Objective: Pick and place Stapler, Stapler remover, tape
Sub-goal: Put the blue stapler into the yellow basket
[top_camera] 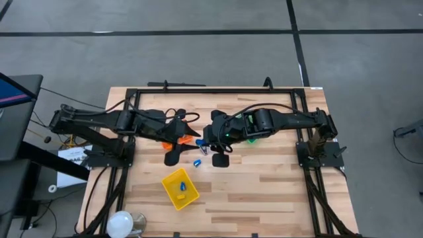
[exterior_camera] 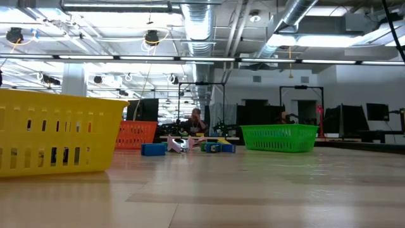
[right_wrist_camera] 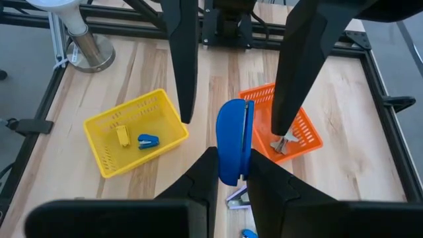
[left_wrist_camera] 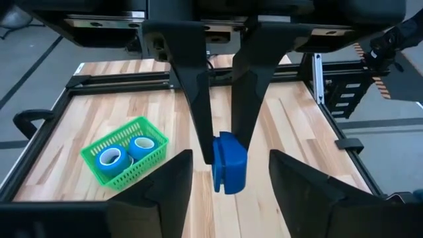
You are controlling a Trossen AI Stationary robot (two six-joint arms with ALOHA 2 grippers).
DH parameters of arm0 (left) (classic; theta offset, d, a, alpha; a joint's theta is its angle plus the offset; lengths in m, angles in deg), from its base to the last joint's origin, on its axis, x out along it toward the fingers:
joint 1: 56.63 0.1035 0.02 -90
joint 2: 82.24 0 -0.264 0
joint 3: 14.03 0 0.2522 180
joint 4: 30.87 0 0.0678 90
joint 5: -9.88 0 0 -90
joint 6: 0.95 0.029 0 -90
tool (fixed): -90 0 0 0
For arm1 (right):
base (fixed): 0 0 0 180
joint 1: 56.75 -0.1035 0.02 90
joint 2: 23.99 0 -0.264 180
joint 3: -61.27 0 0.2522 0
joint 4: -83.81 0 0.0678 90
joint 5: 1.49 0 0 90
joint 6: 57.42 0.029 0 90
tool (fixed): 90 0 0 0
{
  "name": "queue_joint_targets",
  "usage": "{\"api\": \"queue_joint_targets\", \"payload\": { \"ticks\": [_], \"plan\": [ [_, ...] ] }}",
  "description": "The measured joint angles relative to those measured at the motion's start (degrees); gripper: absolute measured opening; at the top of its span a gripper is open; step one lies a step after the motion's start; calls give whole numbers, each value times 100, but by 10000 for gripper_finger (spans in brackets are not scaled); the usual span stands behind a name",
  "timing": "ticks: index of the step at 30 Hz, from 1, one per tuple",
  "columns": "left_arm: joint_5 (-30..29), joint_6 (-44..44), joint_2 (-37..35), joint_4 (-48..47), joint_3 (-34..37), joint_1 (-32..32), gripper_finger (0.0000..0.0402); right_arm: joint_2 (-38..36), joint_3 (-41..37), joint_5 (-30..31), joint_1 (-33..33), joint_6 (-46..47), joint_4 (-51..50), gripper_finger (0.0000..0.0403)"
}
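Wooden table, near half mostly bare. Mid-table, arms hide items. Right gripper clamps blue stapler; left gripper open around it. Two tape rolls in green basket.

Two matte black jointed arms, the left arm and the right arm, carry loose black cables along their links. Each ends in long, tapered, smooth black plastic fingers. A green light glows behind the right arm's fingers.

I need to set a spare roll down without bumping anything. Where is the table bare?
Bare wood lies between the yellow bin and the table's right edge. Crowded: the middle, where both grippers meet near the orange bin.
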Motion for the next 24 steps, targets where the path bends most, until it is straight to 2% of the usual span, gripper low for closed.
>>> {"api": "queue_joint_targets", "payload": {
  "ticks": [15, 24],
  "plan": [
    [0, 147, 164, 7, 0, -20, 162, 2, 0, 4, 0, -42, -44, 56],
    [2, 167, 164, 7, 0, -20, 112, 2, 0, 2, 0, -44, -44, 56]
  ]
}}
